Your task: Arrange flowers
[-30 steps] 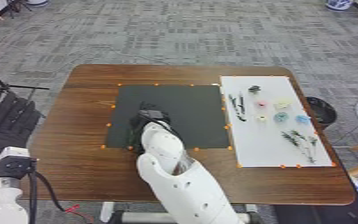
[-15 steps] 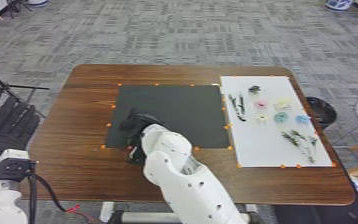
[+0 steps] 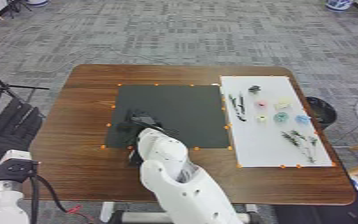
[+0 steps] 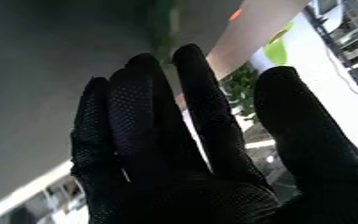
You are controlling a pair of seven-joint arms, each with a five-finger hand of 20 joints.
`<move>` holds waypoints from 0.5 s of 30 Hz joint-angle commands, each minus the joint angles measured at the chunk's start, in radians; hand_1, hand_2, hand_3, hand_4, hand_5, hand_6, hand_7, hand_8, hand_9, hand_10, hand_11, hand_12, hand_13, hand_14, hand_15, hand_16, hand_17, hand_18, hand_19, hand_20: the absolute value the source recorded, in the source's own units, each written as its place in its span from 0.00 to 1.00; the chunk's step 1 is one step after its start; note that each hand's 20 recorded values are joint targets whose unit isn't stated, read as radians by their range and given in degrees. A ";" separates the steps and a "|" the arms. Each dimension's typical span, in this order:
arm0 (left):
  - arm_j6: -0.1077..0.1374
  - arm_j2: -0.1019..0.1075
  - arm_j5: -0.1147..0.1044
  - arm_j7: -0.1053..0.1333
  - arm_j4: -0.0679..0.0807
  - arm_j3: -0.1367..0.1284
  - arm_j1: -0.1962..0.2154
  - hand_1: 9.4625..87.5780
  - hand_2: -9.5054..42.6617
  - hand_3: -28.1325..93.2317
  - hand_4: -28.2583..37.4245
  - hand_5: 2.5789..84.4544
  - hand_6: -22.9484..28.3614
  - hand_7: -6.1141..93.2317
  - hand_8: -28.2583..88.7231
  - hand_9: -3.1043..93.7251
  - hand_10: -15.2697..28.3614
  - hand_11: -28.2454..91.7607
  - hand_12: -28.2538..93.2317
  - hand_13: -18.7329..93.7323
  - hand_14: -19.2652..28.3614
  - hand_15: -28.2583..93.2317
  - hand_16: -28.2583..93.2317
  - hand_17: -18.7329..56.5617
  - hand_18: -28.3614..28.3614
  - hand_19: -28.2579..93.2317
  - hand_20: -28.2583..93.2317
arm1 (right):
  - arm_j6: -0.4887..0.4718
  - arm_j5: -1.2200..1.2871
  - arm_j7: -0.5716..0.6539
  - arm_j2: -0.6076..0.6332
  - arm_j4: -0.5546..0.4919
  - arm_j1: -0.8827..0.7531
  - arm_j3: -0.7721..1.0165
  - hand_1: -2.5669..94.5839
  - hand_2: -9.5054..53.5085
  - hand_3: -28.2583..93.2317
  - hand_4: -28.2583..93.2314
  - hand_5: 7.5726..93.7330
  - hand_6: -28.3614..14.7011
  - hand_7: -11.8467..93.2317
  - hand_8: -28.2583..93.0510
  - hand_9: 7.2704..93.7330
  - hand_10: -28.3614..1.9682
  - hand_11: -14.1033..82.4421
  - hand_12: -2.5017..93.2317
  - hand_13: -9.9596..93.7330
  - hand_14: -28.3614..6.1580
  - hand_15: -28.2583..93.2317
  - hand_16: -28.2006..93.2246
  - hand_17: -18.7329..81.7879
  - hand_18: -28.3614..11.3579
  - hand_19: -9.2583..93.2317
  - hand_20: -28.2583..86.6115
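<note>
My right hand (image 3: 140, 123) is over the left part of the black mat (image 3: 180, 100); in the right wrist view my right hand (image 4: 184, 145) has straight fingers, thumb apart, holding nothing visible. A blurred green strip (image 4: 165, 25) lies beyond the fingertips. Leafy greenery (image 4: 240, 87) appears farther off between finger and thumb. On the white sheet (image 3: 255, 150) rest dark stems (image 3: 238, 107), a dark green sprig (image 3: 254, 89), a pink flower (image 3: 262, 104), pale yellow flowers (image 3: 283, 103), blue-green blooms (image 3: 280, 117) and leafy sprigs (image 3: 298, 141). My left hand (image 3: 7, 132) is open beside the table.
The brown table (image 3: 87, 170) has orange markers around mat and sheet. A black bin (image 3: 321, 112) stands on the floor past the right edge. A black stand (image 3: 7, 87) is at the left. My right forearm (image 3: 180, 175) crosses the front edge.
My right hand has shifted slightly left and back toward the robot over the mat, and its wrist has turned. The left hand stays beside the table.
</note>
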 commanded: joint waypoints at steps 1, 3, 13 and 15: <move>0.003 -0.009 0.006 -0.006 -0.008 -0.001 0.014 0.19 0.50 0.79 0.00 0.47 0.62 0.14 0.17 0.39 0.69 0.39 0.29 0.39 0.72 0.44 0.18 0.15 0.72 0.53 0.28 | 0.012 0.035 0.014 0.006 -0.009 0.015 0.004 0.32 0.35 0.82 0.11 0.57 0.43 0.38 0.12 0.50 0.14 0.52 0.25 0.51 0.11 0.88 0.46 0.37 0.00 0.87 0.51; 0.002 -0.010 0.008 -0.012 -0.006 0.002 0.012 0.19 0.50 0.79 0.00 0.47 0.62 0.14 0.17 0.39 0.70 0.39 0.29 0.39 0.72 0.44 0.18 0.15 0.72 0.53 0.28 | 0.032 0.047 0.033 0.004 -0.009 0.017 0.007 0.31 0.35 0.82 0.10 0.56 0.42 0.37 0.12 0.51 0.14 0.52 0.25 0.52 0.10 0.88 0.46 0.37 0.00 0.87 0.51; -0.035 -0.031 0.032 -0.029 0.017 0.007 -0.025 0.20 0.50 0.78 0.00 0.46 0.61 0.13 0.17 0.39 0.68 0.39 0.28 0.39 0.69 0.41 0.17 0.15 0.71 0.52 0.27 | 0.132 0.174 0.033 0.138 -0.131 0.053 0.078 0.28 0.31 0.86 0.10 0.56 0.41 0.34 0.14 0.51 0.13 0.51 0.25 0.52 0.09 0.87 0.47 0.37 0.00 0.87 0.51; -0.042 -0.031 0.032 -0.028 0.017 0.002 -0.028 0.20 0.50 0.78 0.00 0.46 0.61 0.13 0.17 0.39 0.68 0.38 0.28 0.39 0.68 0.41 0.17 0.15 0.71 0.52 0.27 | 0.163 0.176 0.048 0.187 -0.171 0.057 0.092 0.28 0.30 0.87 0.10 0.56 0.40 0.33 0.14 0.52 0.12 0.50 0.25 0.53 0.09 0.87 0.47 0.38 0.00 0.87 0.51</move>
